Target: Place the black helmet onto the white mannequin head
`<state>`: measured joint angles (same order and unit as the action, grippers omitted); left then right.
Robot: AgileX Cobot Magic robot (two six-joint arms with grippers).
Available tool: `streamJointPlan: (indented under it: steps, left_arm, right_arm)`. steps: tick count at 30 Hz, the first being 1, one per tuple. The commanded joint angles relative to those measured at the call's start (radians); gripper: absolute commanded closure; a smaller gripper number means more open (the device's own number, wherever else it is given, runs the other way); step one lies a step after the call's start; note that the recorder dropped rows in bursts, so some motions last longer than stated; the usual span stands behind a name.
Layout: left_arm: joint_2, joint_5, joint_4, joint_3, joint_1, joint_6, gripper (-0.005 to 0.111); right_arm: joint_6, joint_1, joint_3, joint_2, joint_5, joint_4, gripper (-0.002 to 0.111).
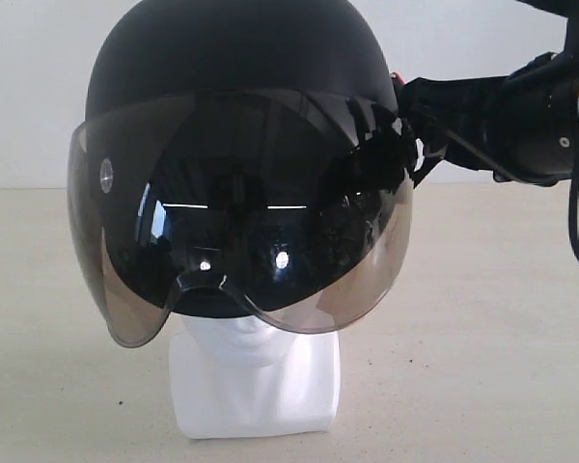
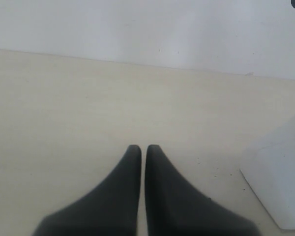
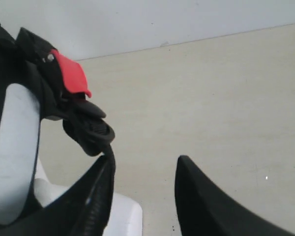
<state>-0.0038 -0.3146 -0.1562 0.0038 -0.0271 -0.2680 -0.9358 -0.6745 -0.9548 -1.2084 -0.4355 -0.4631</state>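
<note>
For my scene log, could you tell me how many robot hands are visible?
2: the right hand beside the black helmet; the left hand over the table near the white mannequin head.

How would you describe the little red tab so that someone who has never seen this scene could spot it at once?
Start at the black helmet sitting on the white mannequin head on the pale table. On the helmet's side nearest the right pincer hangs a black strap; the red tab sits on it, the only red piece among black and white parts.
</note>
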Motion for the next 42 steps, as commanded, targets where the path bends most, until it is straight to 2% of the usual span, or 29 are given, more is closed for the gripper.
streamJointPlan:
  steps: [1,13,20,22,23,24,29,35,37,41,42]
  left_arm:
    - [0.004,0.009,0.000,-0.004,-0.003,0.001,0.102]
    - [0.004,0.009,0.000,-0.004,-0.003,0.001,0.102]
    - [0.004,0.009,0.000,-0.004,-0.001,0.001,0.102]
    - [0.004,0.009,0.000,-0.004,0.002,0.001,0.102]
    - [0.004,0.009,0.000,-0.004,0.002,0.001,0.102]
    - [0.004,0.009,0.000,-0.004,0.002,0.001,0.102]
    - [0.004,0.009,-0.073,-0.004,0.002,0.001,0.102]
    - [0.004,0.009,-0.080,-0.004,0.002,0.001,0.102]
    - [0.004,0.039,-0.080,-0.004,0.002,0.001,0.102]
    - [0.004,0.333,-0.087,-0.004,0.002,0.001,0.102]
    - [0.004,0.445,-0.087,-0.004,0.002,0.001,0.102]
  right_arm:
    - [0.001,0.016,0.003,0.011,0.056,-0.029,0.068]
    - [-0.002,0.016,0.003,0.014,0.073,0.011,0.068]
    - [0.007,0.016,-0.060,0.092,-0.058,-0.087,0.068]
    - [0.014,0.016,-0.085,0.129,-0.108,-0.116,0.077]
    - [0.037,0.016,-0.094,0.143,-0.116,-0.121,0.087]
    - [0.103,0.016,-0.107,0.173,-0.120,-0.121,0.108]
    - [0.195,0.016,-0.117,0.220,-0.118,-0.092,0.108]
    - [0.308,0.016,-0.117,0.220,-0.137,-0.052,0.108]
    - [0.357,0.016,-0.117,0.220,-0.128,-0.025,0.108]
    - [0.646,0.016,-0.117,0.220,-0.047,0.125,0.108]
    - [0.749,0.016,-0.117,0.220,-0.017,0.170,0.108]
